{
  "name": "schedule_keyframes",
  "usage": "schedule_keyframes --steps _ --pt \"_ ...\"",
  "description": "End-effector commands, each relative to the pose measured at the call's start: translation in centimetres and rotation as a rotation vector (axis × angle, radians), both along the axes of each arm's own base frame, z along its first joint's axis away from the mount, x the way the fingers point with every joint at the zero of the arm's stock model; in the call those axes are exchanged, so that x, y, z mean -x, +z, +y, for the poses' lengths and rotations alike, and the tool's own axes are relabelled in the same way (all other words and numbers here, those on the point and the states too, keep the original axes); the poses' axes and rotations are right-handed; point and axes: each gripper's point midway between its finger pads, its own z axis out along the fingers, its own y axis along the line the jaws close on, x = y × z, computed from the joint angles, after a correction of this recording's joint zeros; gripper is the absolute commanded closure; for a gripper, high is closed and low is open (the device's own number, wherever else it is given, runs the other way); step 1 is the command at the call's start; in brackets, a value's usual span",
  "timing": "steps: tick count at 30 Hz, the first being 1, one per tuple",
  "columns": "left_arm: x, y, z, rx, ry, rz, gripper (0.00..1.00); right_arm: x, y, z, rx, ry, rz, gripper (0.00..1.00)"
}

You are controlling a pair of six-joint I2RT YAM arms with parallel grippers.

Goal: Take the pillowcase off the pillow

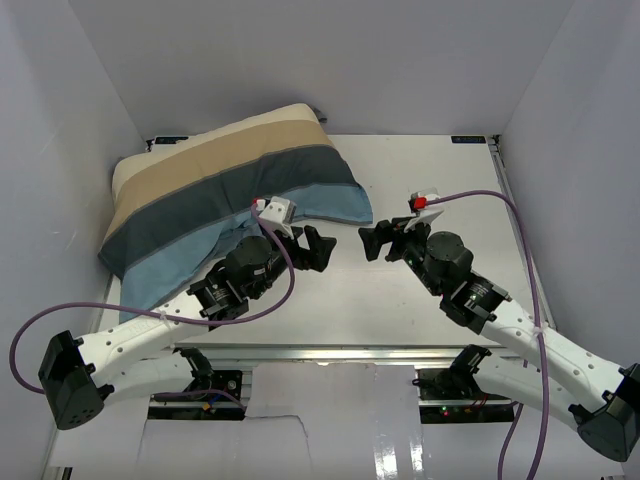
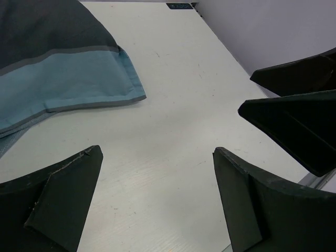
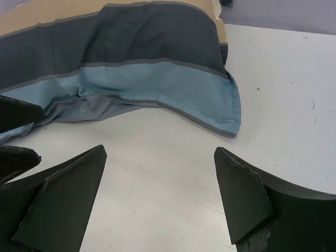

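we find the striped cream, tan, teal cloth pillowcase [image 1: 230, 190] far left, seemingly full; removal unstarted. left gripper [image 1: 322, 248], right gripper [image 1: 372, 244]: spread, empty.

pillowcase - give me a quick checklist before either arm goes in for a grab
1. Left gripper open and empty: ok.
2. Right gripper open and empty: ok.
3. Pillowcase light-blue corner lies flat on the table, unobstructed: ok.
4. Any grip on the cloth: not ok, neither gripper touches it.
5. Grippers apart from each other: ok.
6. Where the open end is, with the pillow hidden: cannot tell.
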Motion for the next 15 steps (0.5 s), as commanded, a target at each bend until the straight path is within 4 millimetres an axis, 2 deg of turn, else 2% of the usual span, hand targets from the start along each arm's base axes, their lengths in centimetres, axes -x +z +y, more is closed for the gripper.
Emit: schedule_keyframes --steps 1,3,4,5,6,7,8,9,11,12,13,14,15 --pt "-0.1 1.3 0.5 0.034 0.027 -0.026 0.02 -0.4 2.9 -0.2 -0.065 -0.033 -0.03 0.1" --pt "-0.5 1.4 0.8 0.035 0.052 -0.025 0.02 -0.4 2.9 -0.1 -0.071 -0.031 -0.027 0.1" --pt "-1.1 1.5 1.5 0.033 0.113 -0.025 0.02 -0.3 3.0 -0.1 -0.076 -0.029 -0.029 0.1" --pt "-1.8 0.4 2.0 -0.004 0.164 -0.001 0.02 -0.3 2.9 -0.1 -0.077 -0.025 -0.026 0.1" --pt "-2.8 1.2 2.5 -0.005 0.227 -0.003 0.02 -0.2 2.9 0.0 -0.085 -0.019 -0.025 0.1" --pt "-4.1 1.1 4.3 -0.036 0.351 -0.002 0.02 -0.1 2.9 0.1 -0.09 -0.014 -0.028 0.1" --pt "-5.0 -1.2 5.0 -0.129 0.408 0.052 0.02 0.1 2.9 0.3 -0.094 0.002 -0.027 0.1" --pt "-6.9 0.1 6.4 -0.095 0.486 0.066 0.02 0.2 3.0 0.4 -0.099 0.01 -0.031 0.1" --pt "-8.6 -0.7 8.0 -0.112 0.539 0.129 0.02 0.4 3.1 0.5 -0.103 0.024 -0.029 0.1" --pt "-10.5 -0.6 9.9 -0.105 0.61 0.137 0.02 0.5 3.2 0.4 -0.11 0.024 -0.032 0.1" --pt "-11.5 -0.7 11.0 -0.13 0.649 0.128 0.02 0.5 3.0 0.3 -0.113 0.019 -0.027 0.1" --pt "-13.3 -0.9 13.2 -0.161 0.731 0.121 0.02 0.5 3.0 0.2 -0.117 0.009 -0.023 0.1" --pt "-14.0 -2.0 14.3 -0.191 0.771 0.139 0.02 0.4 2.8 0.1 -0.109 0.001 -0.017 0.1"
